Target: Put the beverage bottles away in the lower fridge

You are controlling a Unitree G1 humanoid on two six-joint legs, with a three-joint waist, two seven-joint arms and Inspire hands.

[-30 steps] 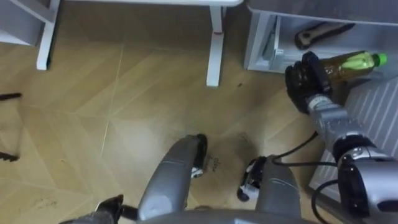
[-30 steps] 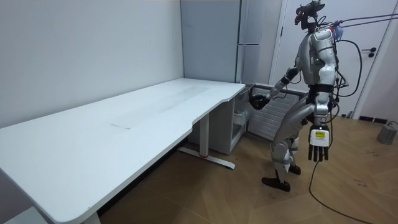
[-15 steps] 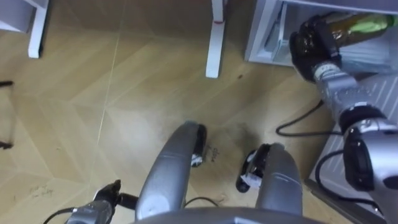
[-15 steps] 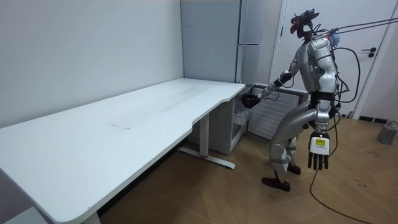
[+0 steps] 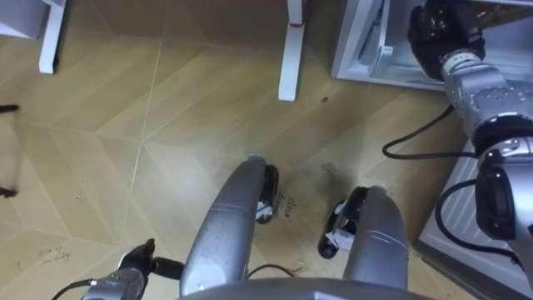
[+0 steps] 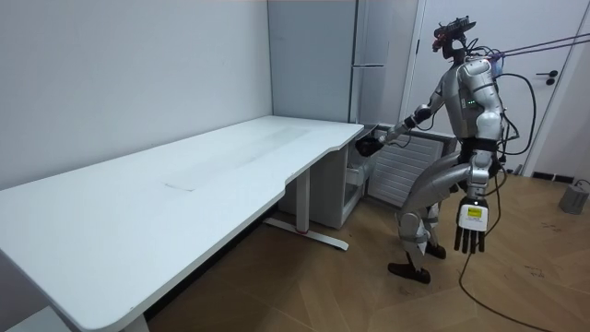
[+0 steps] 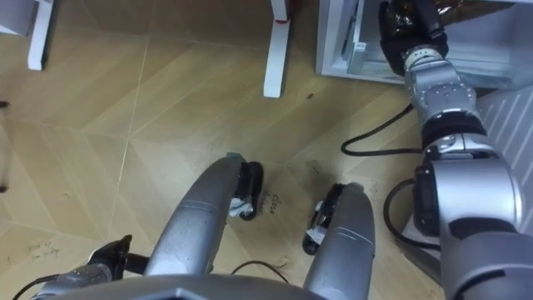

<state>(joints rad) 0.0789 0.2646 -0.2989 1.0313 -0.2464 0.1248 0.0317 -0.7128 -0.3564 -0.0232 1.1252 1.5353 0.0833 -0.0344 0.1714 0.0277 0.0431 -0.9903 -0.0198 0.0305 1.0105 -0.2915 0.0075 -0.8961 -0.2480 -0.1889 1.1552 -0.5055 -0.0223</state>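
My right hand (image 5: 440, 32) is stretched forward at the top right, its dark fingers curled round an amber drink bottle (image 5: 498, 8) that the picture's top edge mostly cuts off. Hand and bottle are at the opening of the lower fridge (image 5: 366, 52), whose white inner wall shows just left of the hand. In the room view I stand bent-kneed before the tall grey fridge (image 6: 369, 55), my right hand (image 6: 369, 146) reaching toward it beside the desk's end. My left hand (image 6: 470, 231) hangs at my side with straight fingers, holding nothing.
A white desk (image 6: 184, 175) stands to the fridge's left, with its leg (image 5: 289, 50) close to the fridge opening. The fridge's open ribbed door (image 6: 396, 175) stands at my right. Wooden floor lies around my feet. A small grey bin (image 6: 573, 195) sits far off.
My right hand has carried the bottle forward and up toward the fridge opening, so the bottle now shows mostly cut off. The eye view has shifted with my body.
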